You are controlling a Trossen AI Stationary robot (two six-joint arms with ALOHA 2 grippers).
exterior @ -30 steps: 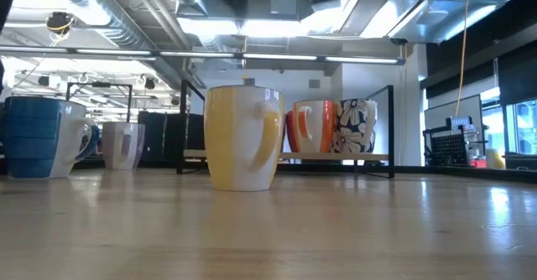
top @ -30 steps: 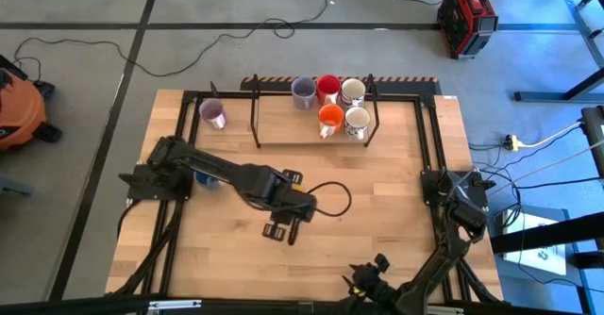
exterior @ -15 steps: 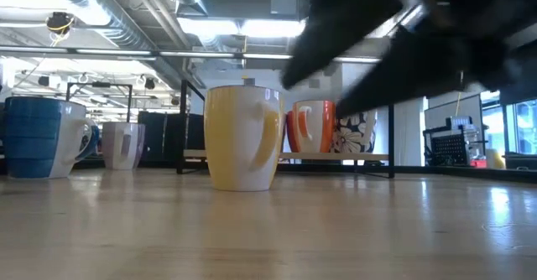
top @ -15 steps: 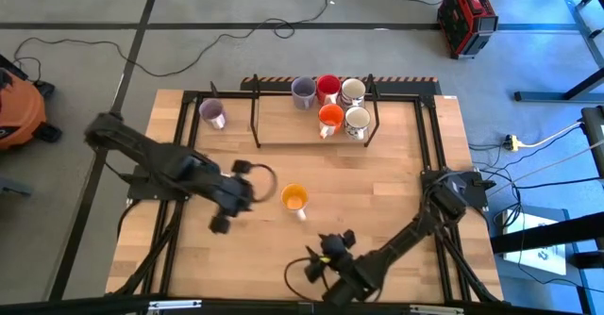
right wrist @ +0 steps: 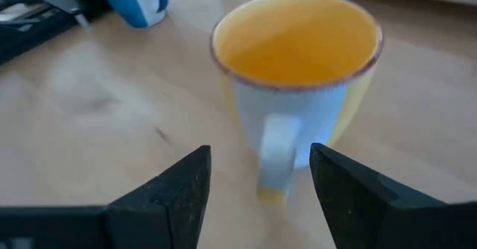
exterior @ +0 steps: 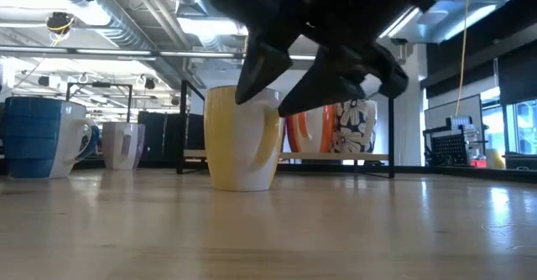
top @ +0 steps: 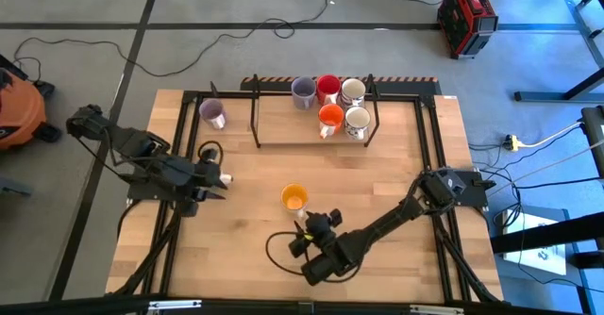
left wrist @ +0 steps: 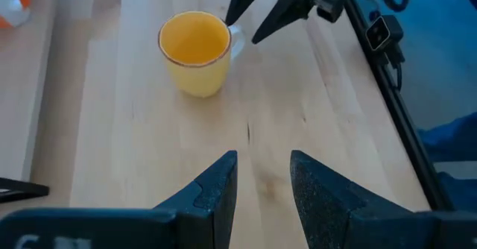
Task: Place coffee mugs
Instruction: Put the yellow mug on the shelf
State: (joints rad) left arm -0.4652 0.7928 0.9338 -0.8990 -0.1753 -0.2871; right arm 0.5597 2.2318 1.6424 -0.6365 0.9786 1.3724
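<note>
High view, lower centre: your right gripper [top: 309,228], fingers [right wrist: 179,189] spread, faces the yellow-orange mug [top: 294,199] on the surface [top: 396,174]. Left gripper [top: 225,176], fingers parted and empty, sits at centre left.

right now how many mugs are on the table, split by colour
lilac mugs: 2
white mugs: 2
red mug: 1
orange mug: 1
yellow mug: 1
blue mug: 1
total: 8

Wood table [top: 396,174]: yellow mug [top: 294,199] mid-table, blue mug [exterior: 38,136] left edge.
</note>
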